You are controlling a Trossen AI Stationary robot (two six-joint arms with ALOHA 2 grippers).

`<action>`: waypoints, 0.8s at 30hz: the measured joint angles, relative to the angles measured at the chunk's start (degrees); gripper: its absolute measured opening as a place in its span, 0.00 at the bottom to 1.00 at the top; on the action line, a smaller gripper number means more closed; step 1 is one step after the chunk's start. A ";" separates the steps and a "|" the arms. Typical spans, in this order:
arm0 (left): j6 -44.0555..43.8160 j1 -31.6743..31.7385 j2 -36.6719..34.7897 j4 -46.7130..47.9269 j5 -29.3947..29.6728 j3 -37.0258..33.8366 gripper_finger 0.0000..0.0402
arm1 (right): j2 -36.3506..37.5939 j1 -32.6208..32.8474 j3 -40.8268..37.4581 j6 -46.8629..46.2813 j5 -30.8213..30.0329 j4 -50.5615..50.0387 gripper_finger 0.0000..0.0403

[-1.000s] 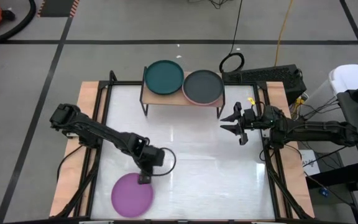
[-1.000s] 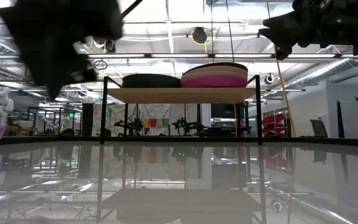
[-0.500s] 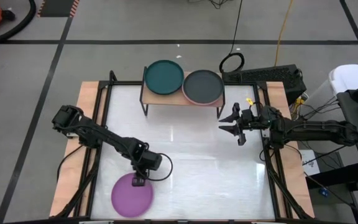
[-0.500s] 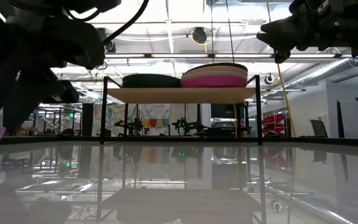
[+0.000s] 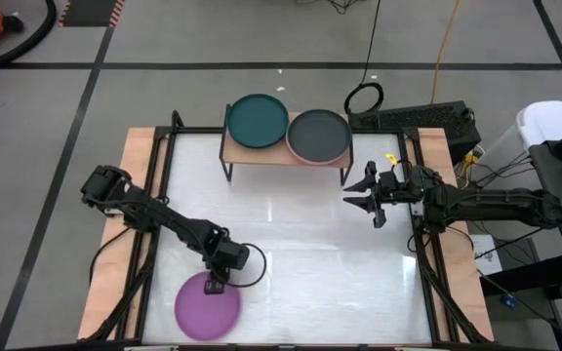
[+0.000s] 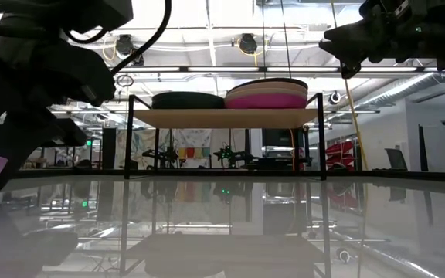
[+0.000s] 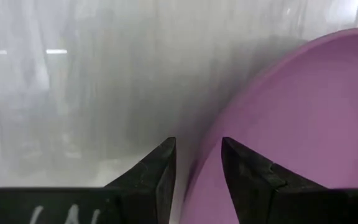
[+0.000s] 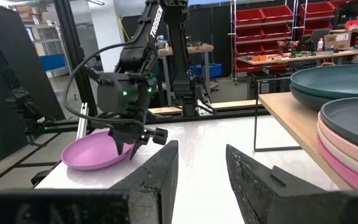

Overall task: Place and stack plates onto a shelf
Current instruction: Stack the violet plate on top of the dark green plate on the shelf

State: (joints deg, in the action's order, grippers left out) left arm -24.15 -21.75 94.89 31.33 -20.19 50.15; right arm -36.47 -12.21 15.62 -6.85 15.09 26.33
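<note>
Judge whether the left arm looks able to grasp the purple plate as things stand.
Probably yes: the left tool hangs open at the purple plate's rim, its fingers straddling the edge, the rim between them.

Matte purple plate (image 5: 206,306) on glossy white table (image 5: 301,253); wooden shelf (image 6: 226,117).

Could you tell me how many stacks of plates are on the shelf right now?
2: a dark teal-topped stack on the shelf's left half and a charcoal-topped stack with pink and beige plates beneath on its right. Exact plates per stack cannot be told.

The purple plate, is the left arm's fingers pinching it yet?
Not yet. In the left wrist view the fingers straddle the purple plate's rim, not closed on it.
</note>
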 joint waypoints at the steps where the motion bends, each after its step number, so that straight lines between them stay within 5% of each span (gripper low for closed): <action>1: -0.01 -0.09 0.00 -0.16 0.51 0.00 0.33 | 0.00 0.00 0.00 0.00 0.00 0.00 0.29; 12: -1.65 -0.09 -0.40 -0.72 0.22 0.11 0.03 | 0.00 0.00 0.00 0.00 0.00 0.00 0.29; 24: 1.46 5.44 -8.34 1.36 10.16 6.48 0.03 | 0.00 0.00 0.00 0.00 -0.35 -0.02 0.29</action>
State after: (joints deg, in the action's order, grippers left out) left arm -22.70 -16.31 86.55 32.69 -10.03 56.63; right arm -36.47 -12.21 15.62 -6.85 14.74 26.31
